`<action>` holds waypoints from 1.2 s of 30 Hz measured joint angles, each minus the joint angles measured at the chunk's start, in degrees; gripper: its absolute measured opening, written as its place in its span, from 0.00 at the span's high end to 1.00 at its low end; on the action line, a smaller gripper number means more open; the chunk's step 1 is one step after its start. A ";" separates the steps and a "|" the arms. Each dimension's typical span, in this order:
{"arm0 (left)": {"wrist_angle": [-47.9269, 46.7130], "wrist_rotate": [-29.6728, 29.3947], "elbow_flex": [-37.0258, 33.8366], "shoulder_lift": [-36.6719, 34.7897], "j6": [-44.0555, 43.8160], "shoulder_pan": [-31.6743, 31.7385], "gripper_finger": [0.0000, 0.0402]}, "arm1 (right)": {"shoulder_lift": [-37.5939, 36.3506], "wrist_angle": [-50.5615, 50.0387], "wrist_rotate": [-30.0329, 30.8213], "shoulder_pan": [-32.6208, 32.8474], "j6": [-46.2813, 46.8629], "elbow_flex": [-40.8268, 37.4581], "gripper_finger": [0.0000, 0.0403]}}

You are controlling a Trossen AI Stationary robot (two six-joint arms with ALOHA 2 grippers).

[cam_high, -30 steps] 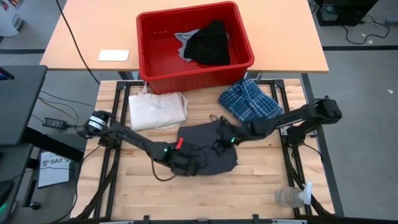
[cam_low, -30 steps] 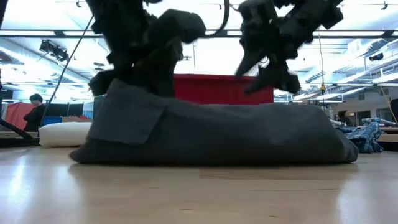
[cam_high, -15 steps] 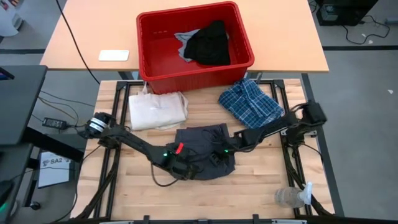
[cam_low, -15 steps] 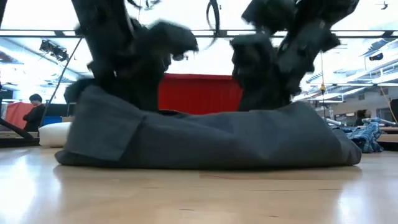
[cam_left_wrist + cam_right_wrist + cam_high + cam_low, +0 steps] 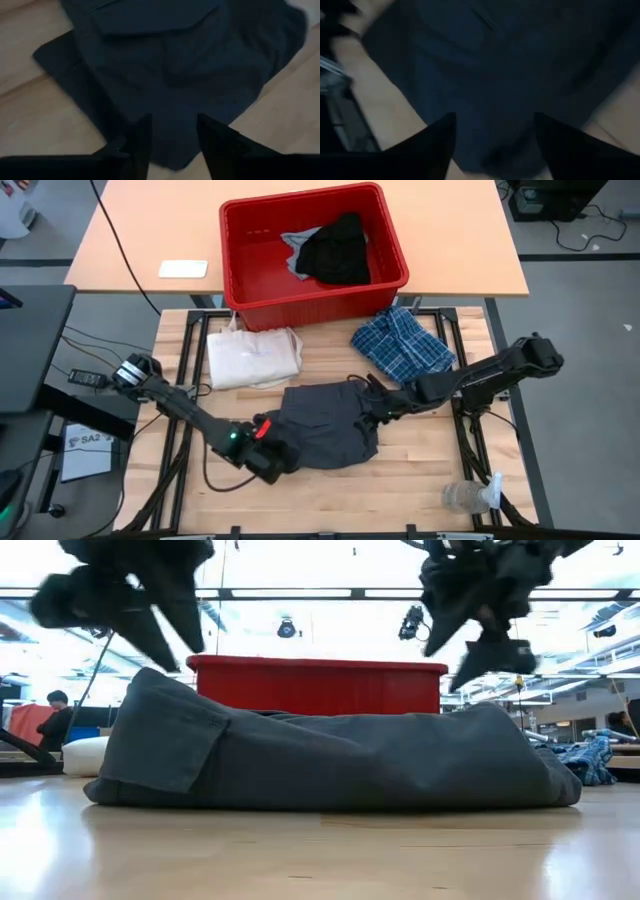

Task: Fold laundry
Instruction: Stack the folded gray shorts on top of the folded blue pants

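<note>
The dark grey garment [image 5: 326, 426] lies folded flat on the wooden table; it also shows in the low view [image 5: 330, 755]. My left gripper [image 5: 272, 463] is open and empty above the garment's near left corner, the cloth below its fingers in the left wrist view [image 5: 172, 142]. My right gripper [image 5: 372, 410] is open and empty above the garment's right edge [image 5: 492, 145]. In the low view both grippers hang clear above the cloth. The blue-and-white plaid garment [image 5: 402, 342] lies at the far right. The black garment [image 5: 336, 250] and a light grey one [image 5: 297, 242] lie in the red bin.
The red bin [image 5: 300, 302] stands on the far table edge. The cream tote bag [image 5: 252, 357] lies at the far left of the table. A clear plastic bottle [image 5: 468, 496] lies at the near right corner. A white flat object [image 5: 183, 269] lies on the far table.
Both grippers have risen off the dark grey garment. My left gripper has drawn back toward the table's near left, my right gripper toward the right edge. The garment stays folded on the table.
</note>
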 joint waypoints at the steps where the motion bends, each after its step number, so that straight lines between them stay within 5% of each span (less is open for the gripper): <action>1: -0.77 0.14 0.00 0.01 -1.09 -0.56 0.54 | -0.35 -2.17 -0.02 0.44 0.76 0.00 0.28; 7: -8.34 4.79 0.00 -0.07 -7.02 -1.27 0.27 | -1.84 -11.86 -0.55 1.87 6.68 0.00 0.05; 12: -10.11 6.17 -0.04 -0.26 -9.90 1.56 0.13 | -1.97 -13.88 -2.12 2.07 7.79 0.00 0.02; 20: 4.15 14.45 -6.93 -0.28 -6.06 9.47 0.12 | -3.07 -13.72 -8.11 2.07 4.23 0.00 0.03; 26: 10.20 18.24 -15.45 -0.37 -7.02 11.74 0.12 | -5.03 -14.20 -6.95 2.61 2.76 0.00 0.03; 29: 22.63 19.31 -21.96 -0.80 -6.86 12.93 0.12 | -6.23 -12.10 -6.24 2.58 2.03 -2.21 0.03; 32: 32.83 19.42 -25.67 -0.96 -6.73 13.96 0.12 | -7.97 -4.47 -6.31 1.62 3.81 -8.43 0.04; 36: 34.03 19.67 -25.96 -0.74 -5.11 15.05 0.14 | -10.05 18.07 -5.54 -0.19 9.74 -20.55 0.05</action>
